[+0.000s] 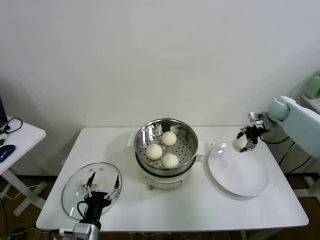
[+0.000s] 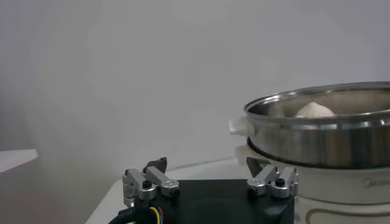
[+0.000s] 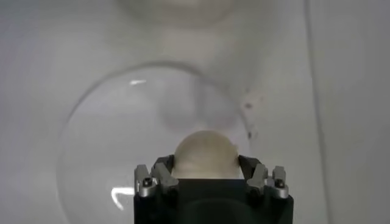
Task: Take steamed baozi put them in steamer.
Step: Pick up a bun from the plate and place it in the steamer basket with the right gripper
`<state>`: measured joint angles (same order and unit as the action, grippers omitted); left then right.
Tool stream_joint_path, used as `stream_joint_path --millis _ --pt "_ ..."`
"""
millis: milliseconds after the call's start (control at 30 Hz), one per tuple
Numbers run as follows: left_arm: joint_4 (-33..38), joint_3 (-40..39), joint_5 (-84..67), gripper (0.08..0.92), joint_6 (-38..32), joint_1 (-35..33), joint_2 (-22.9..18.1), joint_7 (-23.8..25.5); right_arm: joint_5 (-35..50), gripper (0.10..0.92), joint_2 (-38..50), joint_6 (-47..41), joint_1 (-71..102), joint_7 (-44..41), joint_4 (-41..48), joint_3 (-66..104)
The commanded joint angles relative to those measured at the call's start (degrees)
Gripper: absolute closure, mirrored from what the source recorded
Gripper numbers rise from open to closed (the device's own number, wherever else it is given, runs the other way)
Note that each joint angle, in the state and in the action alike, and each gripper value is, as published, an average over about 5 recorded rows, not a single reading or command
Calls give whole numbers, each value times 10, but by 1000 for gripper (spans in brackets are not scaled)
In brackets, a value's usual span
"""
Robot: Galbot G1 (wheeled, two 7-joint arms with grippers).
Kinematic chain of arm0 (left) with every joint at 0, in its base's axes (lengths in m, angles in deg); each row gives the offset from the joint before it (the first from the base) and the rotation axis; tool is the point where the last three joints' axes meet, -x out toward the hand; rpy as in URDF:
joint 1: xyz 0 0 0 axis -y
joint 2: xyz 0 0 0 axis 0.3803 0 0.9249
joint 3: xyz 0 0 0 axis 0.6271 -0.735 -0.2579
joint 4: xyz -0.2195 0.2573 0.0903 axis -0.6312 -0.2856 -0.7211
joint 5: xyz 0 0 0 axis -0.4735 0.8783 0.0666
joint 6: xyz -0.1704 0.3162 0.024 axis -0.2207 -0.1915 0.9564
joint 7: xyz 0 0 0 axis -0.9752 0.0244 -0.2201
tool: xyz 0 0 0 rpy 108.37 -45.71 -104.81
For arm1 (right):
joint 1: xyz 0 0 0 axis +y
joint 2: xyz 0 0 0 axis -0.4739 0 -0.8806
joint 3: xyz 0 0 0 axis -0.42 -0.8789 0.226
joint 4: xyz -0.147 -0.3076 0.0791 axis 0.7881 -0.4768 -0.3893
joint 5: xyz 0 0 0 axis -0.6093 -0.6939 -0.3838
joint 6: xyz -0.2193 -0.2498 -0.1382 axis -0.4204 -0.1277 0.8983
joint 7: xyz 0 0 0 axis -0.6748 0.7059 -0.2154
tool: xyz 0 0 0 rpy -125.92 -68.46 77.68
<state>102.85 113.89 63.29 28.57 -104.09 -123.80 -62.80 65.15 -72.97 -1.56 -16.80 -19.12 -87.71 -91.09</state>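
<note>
The shiny steel steamer (image 1: 186, 134) stands mid-table on its cream pot base and holds three cream-white baozi (image 1: 154, 151), (image 1: 169, 138), (image 1: 170, 160). My right gripper (image 1: 243, 142) is shut on a fourth baozi (image 1: 240, 144) and holds it above the far left part of the white plate (image 1: 240, 175). In the right wrist view the baozi (image 3: 205, 154) sits between the fingers (image 3: 163, 168), over the plate (image 3: 109, 146). My left gripper (image 1: 102, 183) is open and empty, well above the glass lid (image 1: 75, 197). The left wrist view shows the steamer (image 2: 323, 137) with one baozi (image 2: 314, 110) showing above its rim.
A side table (image 1: 20, 137) with a blue mouse (image 1: 6, 151) and cables stands at the far left. A pale green object (image 1: 314, 85) sits at the far right edge. The white wall is close behind the table.
</note>
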Motion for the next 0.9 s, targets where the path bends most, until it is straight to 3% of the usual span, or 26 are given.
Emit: stream_joint_path --millis 33,300,900 --pt "-1 -13 -1 177 1 0 -2 1 255 313 -65 -71 -205 15 -52 -203" --pt "5 -13 -5 177 0 1 -5 2 349 313 -126 -90 -245 32 -86 -266" --pt "10 -12 -7 177 7 9 -2 -3 353 313 -239 -105 -159 61 -80 -278"
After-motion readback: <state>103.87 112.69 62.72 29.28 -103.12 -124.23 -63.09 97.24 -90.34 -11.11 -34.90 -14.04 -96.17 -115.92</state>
